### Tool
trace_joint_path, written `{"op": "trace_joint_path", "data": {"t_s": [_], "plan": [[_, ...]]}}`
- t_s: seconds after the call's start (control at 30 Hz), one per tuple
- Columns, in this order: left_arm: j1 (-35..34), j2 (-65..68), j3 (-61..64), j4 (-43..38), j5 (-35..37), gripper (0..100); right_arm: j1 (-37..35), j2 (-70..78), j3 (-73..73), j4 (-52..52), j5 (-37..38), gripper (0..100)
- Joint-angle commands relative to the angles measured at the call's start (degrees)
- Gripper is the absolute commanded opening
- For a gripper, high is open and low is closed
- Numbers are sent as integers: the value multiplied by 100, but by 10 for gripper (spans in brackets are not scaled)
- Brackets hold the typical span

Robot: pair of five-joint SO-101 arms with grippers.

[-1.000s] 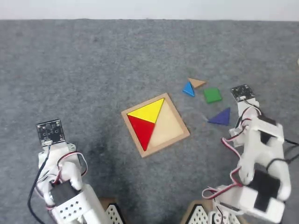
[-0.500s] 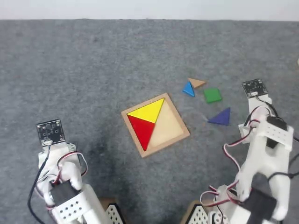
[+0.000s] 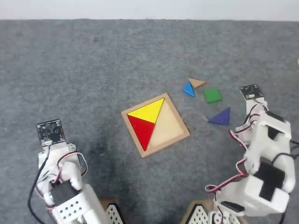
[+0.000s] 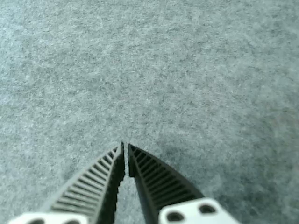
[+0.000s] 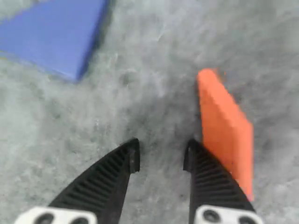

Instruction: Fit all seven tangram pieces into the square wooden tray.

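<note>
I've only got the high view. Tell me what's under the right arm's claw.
Observer: An orange piece lies on the carpet, beside one finger of the right claw and outside the gap.
Operator: Give me that claw's state.
Observer: Open, with bare carpet between its fingers.
Operator: Report the left claw.
Observer: The left claw is shut over bare carpet, holding nothing.

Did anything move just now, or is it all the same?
The right arm swung out, away from the tray, then partway back. Its gripper is open and empty. The left arm, the loose pieces and the two triangles in the tray stayed put.
</note>
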Motion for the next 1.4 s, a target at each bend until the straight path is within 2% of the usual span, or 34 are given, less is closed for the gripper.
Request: {"op": "trace_joint_path", "data": {"t_s": [0.0,0.2,0.3,0.43,1.07,1.37], "plan": [[35,-26,-40,44,-62,15,66,110,-220,-66,132,170],[35,-26,-40,44,-62,15,66,-681,273,-75,308,170],[35,-26,-40,44,-62,15,321,-1358,316,-110,105,170],[35,-26,-40,44,-62,15,312,-1666,185,-84,26,170],[35,-26,-40,44,-62,15,312,347,-870,-119,70,170],[35,-26,-40,44,-62,15,180,400,-88,-66,932,167]]}}
